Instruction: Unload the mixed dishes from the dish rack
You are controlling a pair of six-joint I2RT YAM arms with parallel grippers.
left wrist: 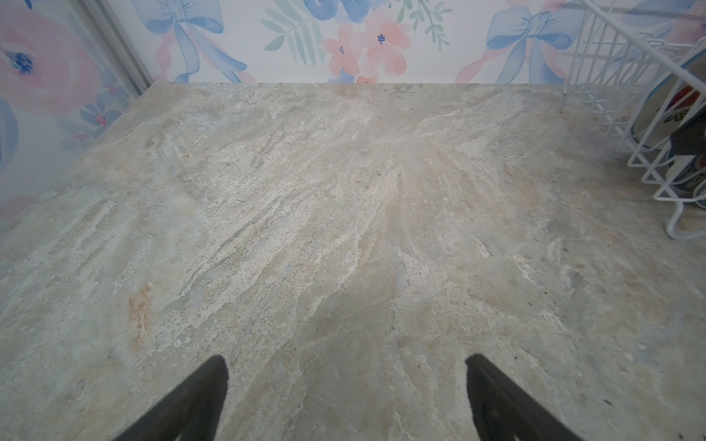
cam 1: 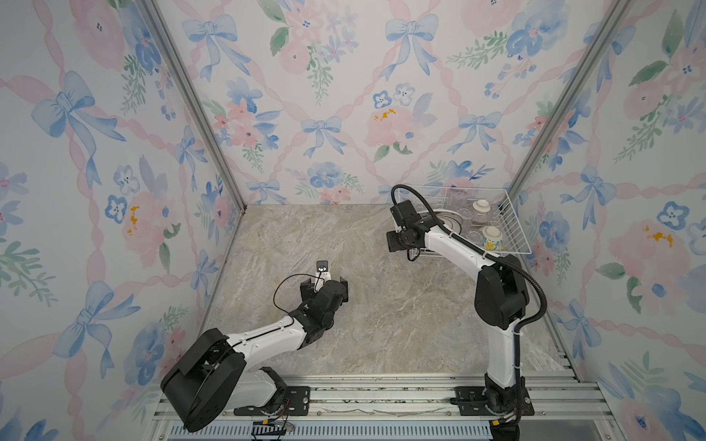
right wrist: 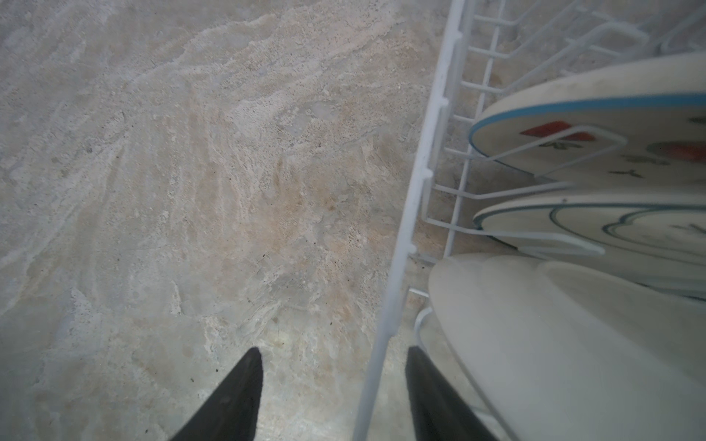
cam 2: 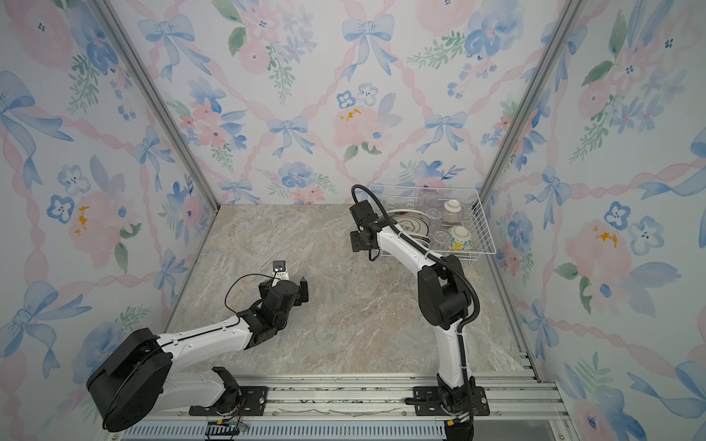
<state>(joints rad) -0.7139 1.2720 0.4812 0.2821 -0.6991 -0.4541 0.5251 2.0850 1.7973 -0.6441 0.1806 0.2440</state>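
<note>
Straddling the dish rack (right wrist: 405,229) side wire with the right gripper (right wrist: 335,353) parted, 1 finger outside, 1 inside, clamping nothing. Holding the left gripper (left wrist: 345,359) spread wide, well apart from the rack. Showing plates (right wrist: 611,168) upright inside: probably rigid, slick, breakable; best pinched at the upper rim.
</note>
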